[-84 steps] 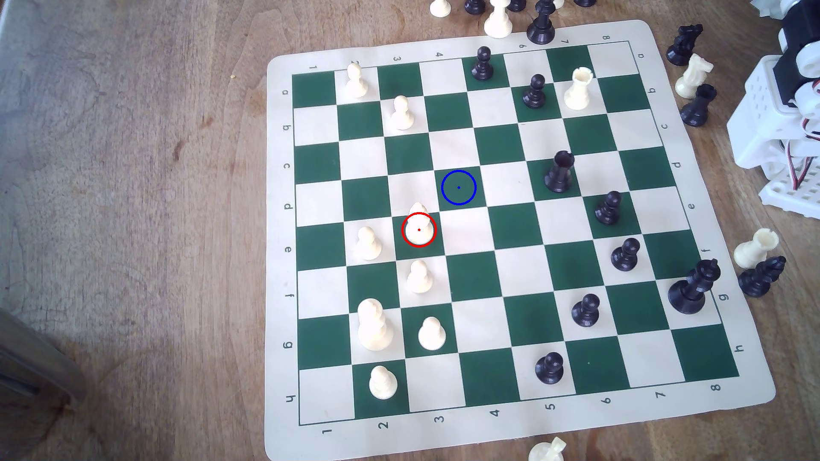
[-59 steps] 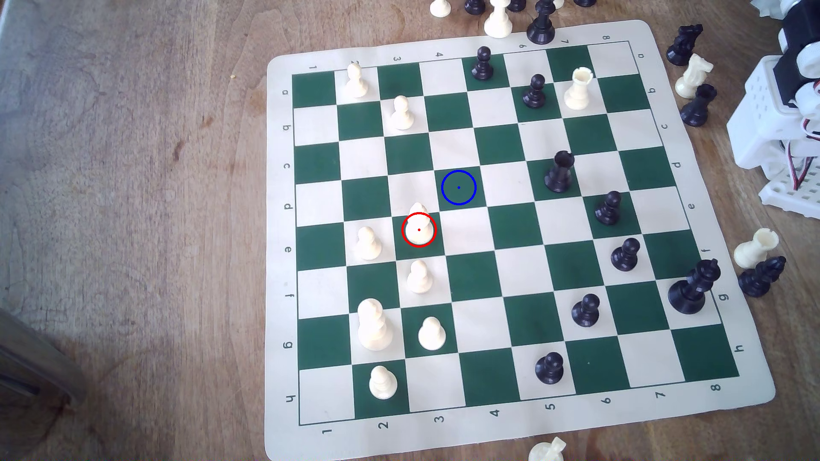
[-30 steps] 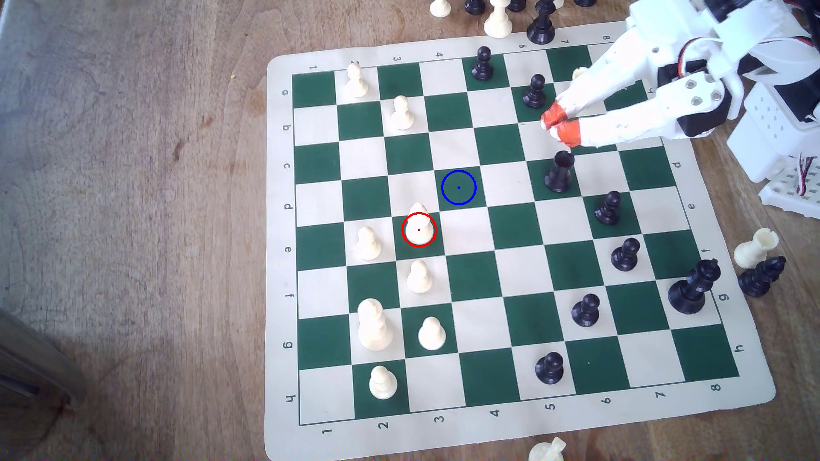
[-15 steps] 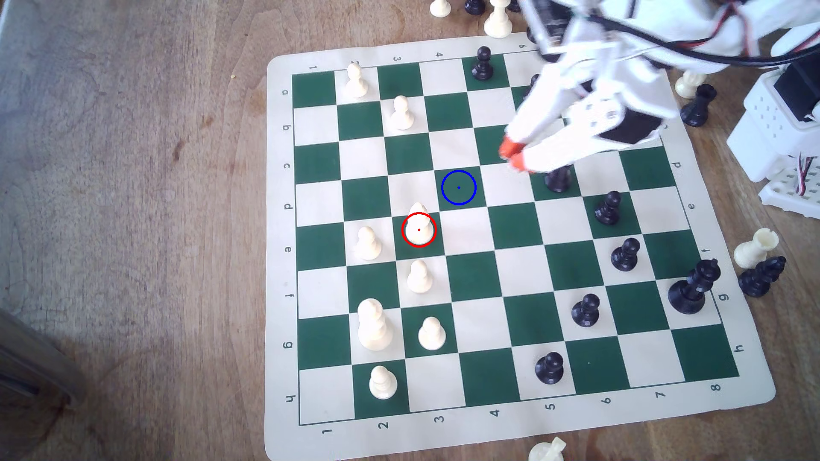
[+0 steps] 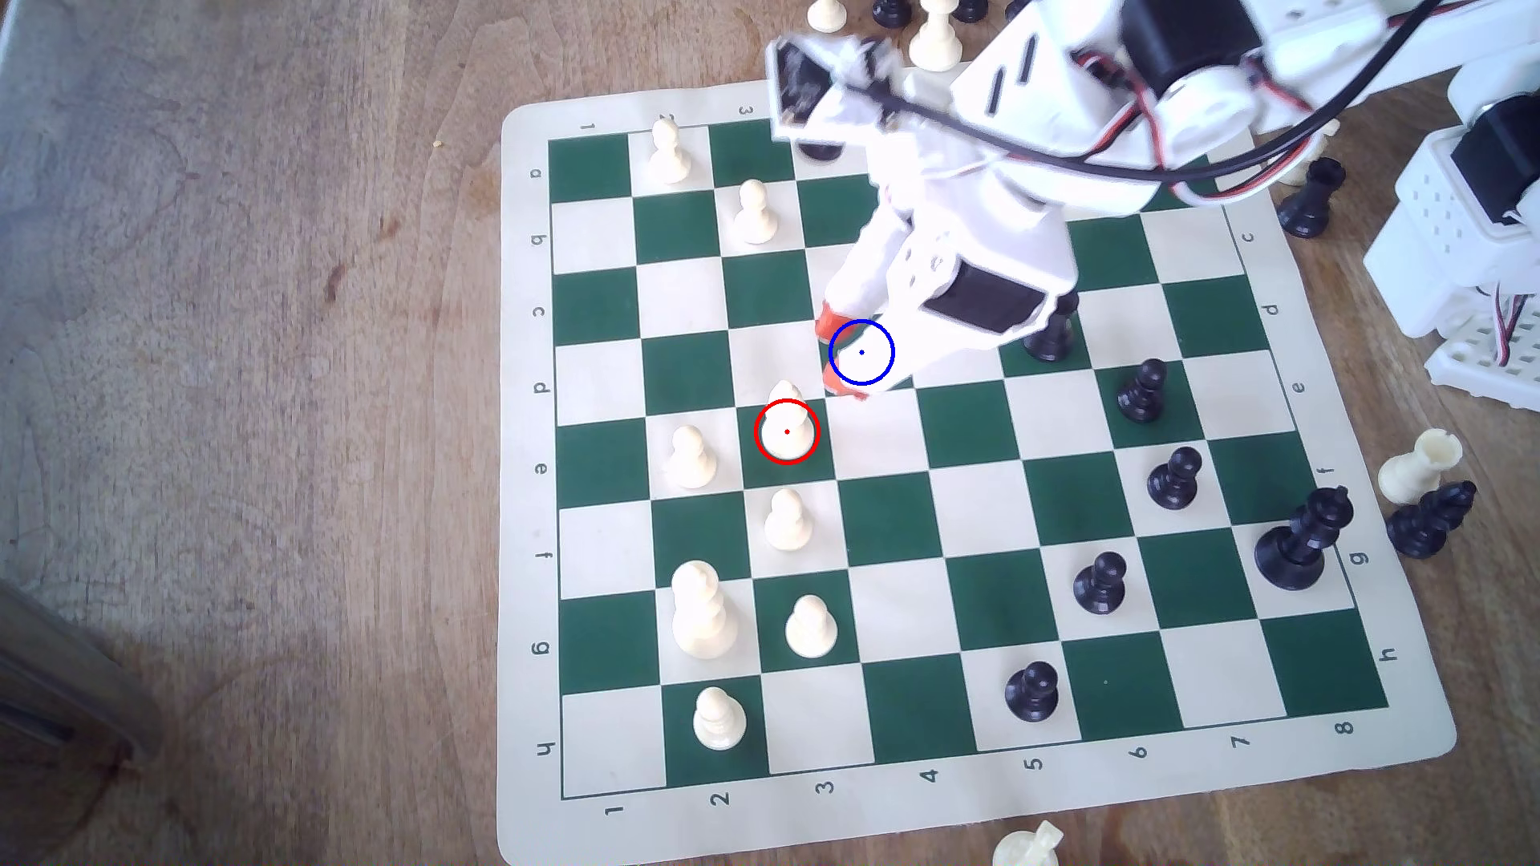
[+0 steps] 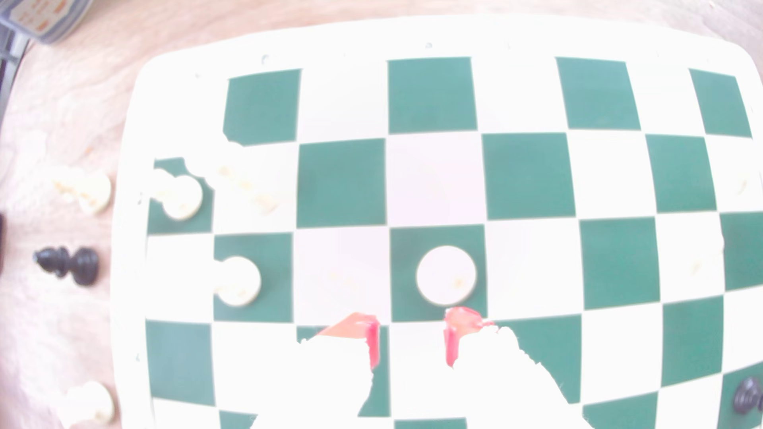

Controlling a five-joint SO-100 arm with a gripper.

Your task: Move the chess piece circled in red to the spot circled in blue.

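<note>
We see the white plastic arm with its orange-tipped gripper reaching from the exterior view's upper right across the roll-up green-and-cream chessboard mat, which lies on a brown wooden table. The gripper hangs over the dark green square marked with a thin blue ring and centre dot, so that most of this square lies under the white fingers. Its two orange fingertips stand apart with a clear gap between them and grasp nothing; in the wrist view the gripper shows the same parted tips with bare board between.

The slim cream-white chess piece with the pointed top stands upright on the dark green square bearing the red ring, diagonally next to the blue-ringed square, toward the exterior view's lower left. The lower fingertip is near this piece but not touching it. In the wrist view we see the piece from above as a pale disc just ahead of the fingertips; the picture is strongly overexposed.

Round-headed cream pawns flank the piece: one on the exterior view's left, one on the square below. A bulkier cream piece stands lower still. A black rook-like piece stands beside the gripper body.
</note>
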